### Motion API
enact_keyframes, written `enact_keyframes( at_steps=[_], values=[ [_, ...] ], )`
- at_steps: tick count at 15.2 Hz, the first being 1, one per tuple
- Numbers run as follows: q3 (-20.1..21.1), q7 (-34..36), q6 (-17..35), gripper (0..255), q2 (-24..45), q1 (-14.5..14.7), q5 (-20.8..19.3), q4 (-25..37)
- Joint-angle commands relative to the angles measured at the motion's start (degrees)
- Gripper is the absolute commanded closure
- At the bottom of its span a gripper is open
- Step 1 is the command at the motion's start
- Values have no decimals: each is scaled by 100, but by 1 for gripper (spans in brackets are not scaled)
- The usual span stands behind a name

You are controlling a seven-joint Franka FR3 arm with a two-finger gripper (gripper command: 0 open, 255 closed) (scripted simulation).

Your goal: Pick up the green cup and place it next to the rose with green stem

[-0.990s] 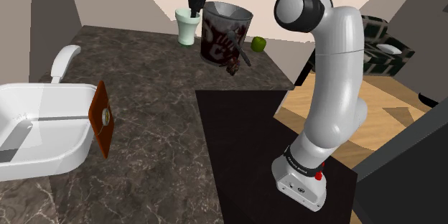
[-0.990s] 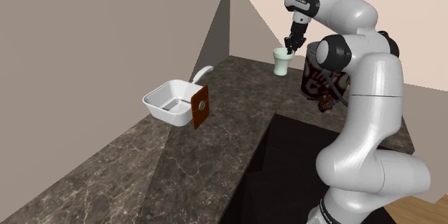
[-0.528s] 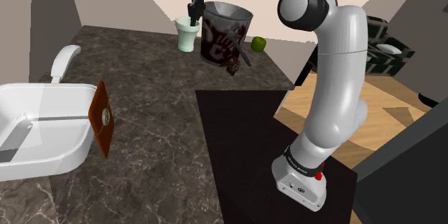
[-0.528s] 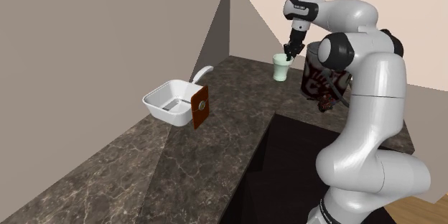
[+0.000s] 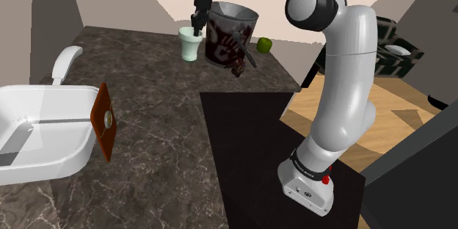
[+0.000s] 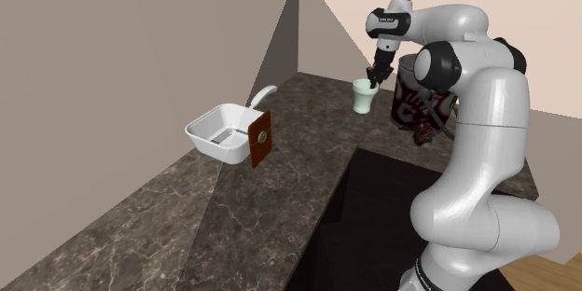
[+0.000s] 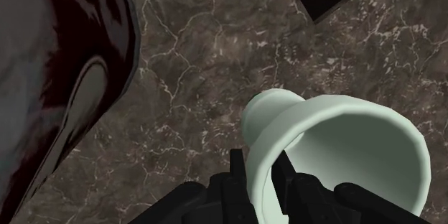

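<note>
From the shoulder camera: pale green footed cup (image 5: 190, 42) at the far end of the dark marble bench (image 5: 147, 81), just beside a big dark jar with red markings (image 5: 231, 33); black jaws down on the cup's rim; small green fruit (image 5: 264, 45) beyond the jar; white pan (image 5: 51, 158) at the view's left

From the second exterior camera: cup (image 6: 363, 95) under the arm's wrist, near the wall corner; resting or lifted, impossible to tell

From the wrist camera: jaws pinched narrowly on the cup (image 7: 337, 151) wall, one finger inside, one outside; jar (image 7: 57, 57) close by
</note>
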Motion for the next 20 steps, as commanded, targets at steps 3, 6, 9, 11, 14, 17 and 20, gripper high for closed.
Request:
enact_keyframes(
  at_steps=[3, 6, 9, 11, 14, 17, 20],
  values=[
    [-2, -23, 312, 255, 8, -5, 3, -298],
    [-4, -39, 530, 255, 31, -7, 5, -493],
    [-6, -54, 740, 255, 67, -9, 5, -669],
    [-8, -64, 877, 255, 98, -9, 5, -775],
    [-8, -68, 928, 255, 110, -9, 5, -814],
    [-8, -67, 928, 255, 111, -9, 5, -814],
    [-8, -68, 927, 0, 111, -10, 5, -812]
  ],
)
